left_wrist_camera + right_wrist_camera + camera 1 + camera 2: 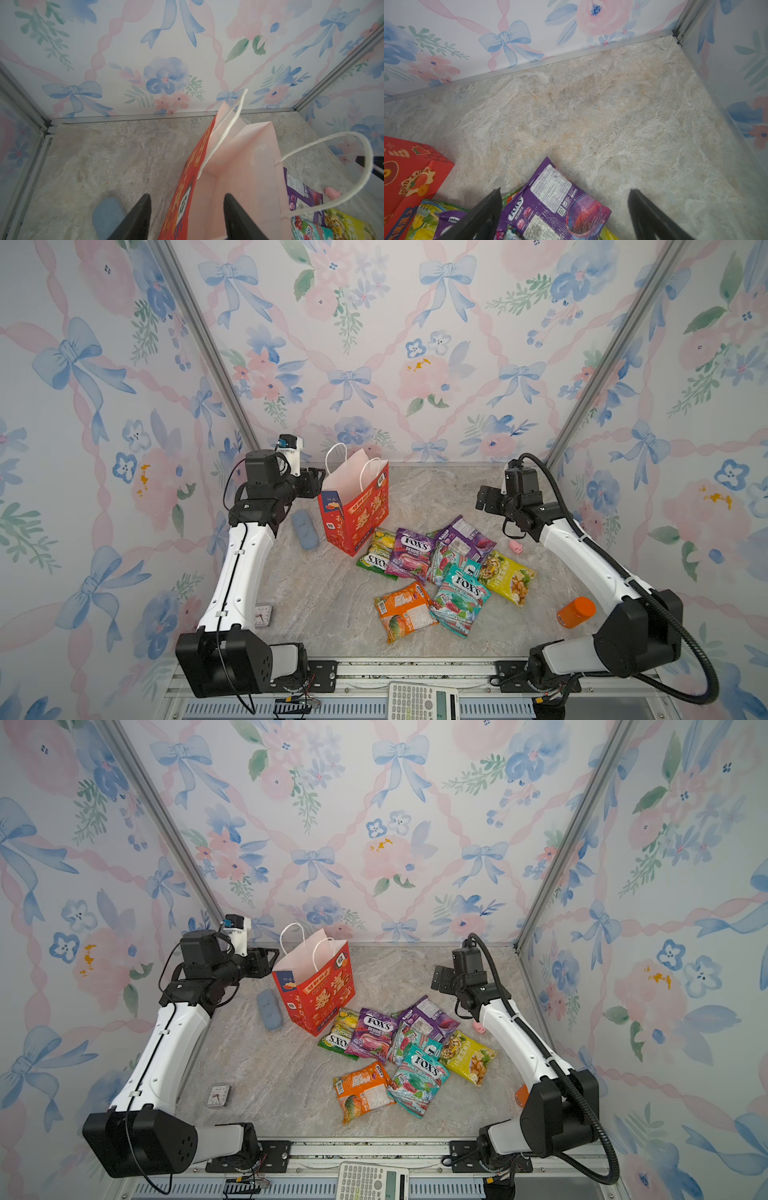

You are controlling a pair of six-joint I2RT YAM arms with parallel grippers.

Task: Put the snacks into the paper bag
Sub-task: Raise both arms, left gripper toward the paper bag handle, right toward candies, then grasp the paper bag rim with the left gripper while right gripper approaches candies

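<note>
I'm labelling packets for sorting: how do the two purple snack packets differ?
The nearer purple packet lies front up, big FOX'S logo showing; the farther purple packet lies back up, showing a white print panel. The nearer one overlaps the green packet beside the paper bag; the farther one lies well clear of the bag. Both lie outside it.

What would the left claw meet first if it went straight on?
Probably the upright red paper gift bag: its long red wall stands between the fingers of the left claw.
</note>
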